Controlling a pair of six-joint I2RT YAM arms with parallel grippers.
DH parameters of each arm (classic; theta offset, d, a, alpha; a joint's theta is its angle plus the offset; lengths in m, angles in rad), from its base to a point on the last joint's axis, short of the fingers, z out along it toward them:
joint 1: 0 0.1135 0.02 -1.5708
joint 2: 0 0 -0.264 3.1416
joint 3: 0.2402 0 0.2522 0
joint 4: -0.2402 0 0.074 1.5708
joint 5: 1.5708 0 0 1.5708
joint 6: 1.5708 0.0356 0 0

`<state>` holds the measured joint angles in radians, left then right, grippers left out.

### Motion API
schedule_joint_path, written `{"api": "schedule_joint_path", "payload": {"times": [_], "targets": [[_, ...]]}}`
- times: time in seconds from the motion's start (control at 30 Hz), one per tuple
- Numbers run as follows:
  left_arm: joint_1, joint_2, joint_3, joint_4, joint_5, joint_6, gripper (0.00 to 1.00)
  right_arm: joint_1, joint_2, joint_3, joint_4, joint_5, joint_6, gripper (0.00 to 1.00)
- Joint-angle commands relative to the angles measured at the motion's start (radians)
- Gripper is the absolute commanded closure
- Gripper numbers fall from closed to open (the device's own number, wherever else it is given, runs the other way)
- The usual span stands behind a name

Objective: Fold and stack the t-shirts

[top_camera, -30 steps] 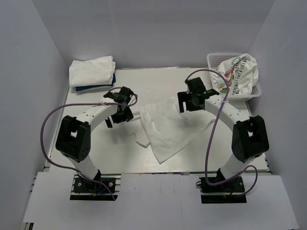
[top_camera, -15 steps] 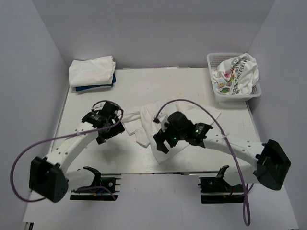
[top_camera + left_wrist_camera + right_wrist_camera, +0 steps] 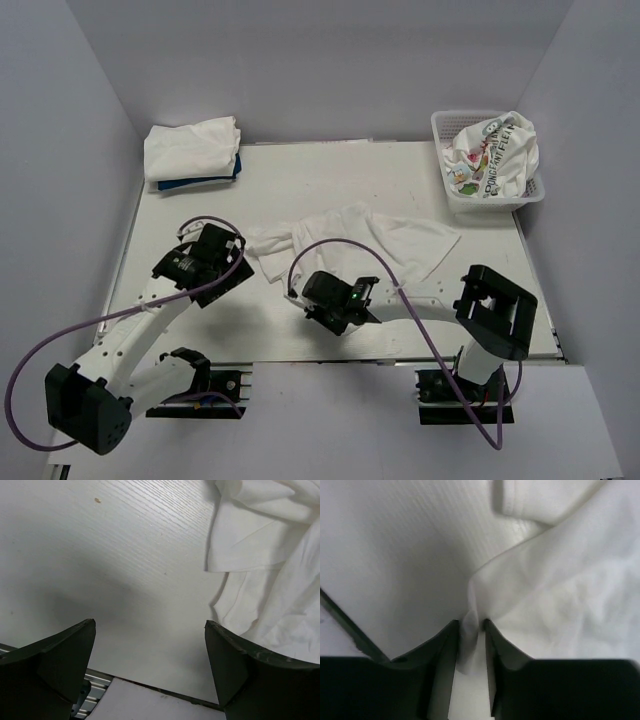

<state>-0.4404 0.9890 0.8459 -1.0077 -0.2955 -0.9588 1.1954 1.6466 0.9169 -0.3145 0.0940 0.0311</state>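
A plain white t-shirt (image 3: 385,238) lies crumpled across the middle of the table (image 3: 330,180). My right gripper (image 3: 318,308) is low at the shirt's near edge, shut on a pinched fold of its white cloth (image 3: 470,622); the rest of the shirt (image 3: 560,580) spreads out beyond the fingers. My left gripper (image 3: 212,272) hovers open over bare table just left of the shirt, with nothing between its fingers (image 3: 60,660); a sleeve and hem of the shirt (image 3: 265,555) show to its right.
At the back left a folded white t-shirt (image 3: 190,148) rests on a dark blue one (image 3: 210,181). A white lattice basket (image 3: 445,125) at the back right holds a white t-shirt with cartoon print (image 3: 495,150). The table's near edge (image 3: 165,695) lies just below the left gripper.
The right arm swung from the back down to the shirt's near edge and shut on the cloth. The left arm moved nearer and leftward, still open. The shirt lies almost as it did before.
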Motion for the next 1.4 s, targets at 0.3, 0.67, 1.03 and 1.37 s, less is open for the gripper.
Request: {"api": "schedule_joint_path", "payload": {"times": [0.3, 0.67, 1.03, 1.37], "targets": [[-0.021, 0.261, -0.041, 0.362, 0.191, 0.080, 0.09, -0.130, -0.166, 0.207, -0.035, 0.366, 0.234, 1.00], [-0.021, 0.484, -0.050, 0.534, 0.202, 0.092, 0.16, -0.304, -0.272, 0.275, -0.077, 0.402, 0.357, 1.00], [-0.003, 0.611, 0.012, 0.558, 0.164, 0.101, 1.00, -0.388, -0.284, 0.277, -0.129, 0.355, 0.378, 1.00], [-0.014, 0.306, 0.171, 0.359, -0.003, 0.146, 1.00, -0.500, -0.321, 0.396, -0.204, 0.646, 0.415, 1.00]]}}
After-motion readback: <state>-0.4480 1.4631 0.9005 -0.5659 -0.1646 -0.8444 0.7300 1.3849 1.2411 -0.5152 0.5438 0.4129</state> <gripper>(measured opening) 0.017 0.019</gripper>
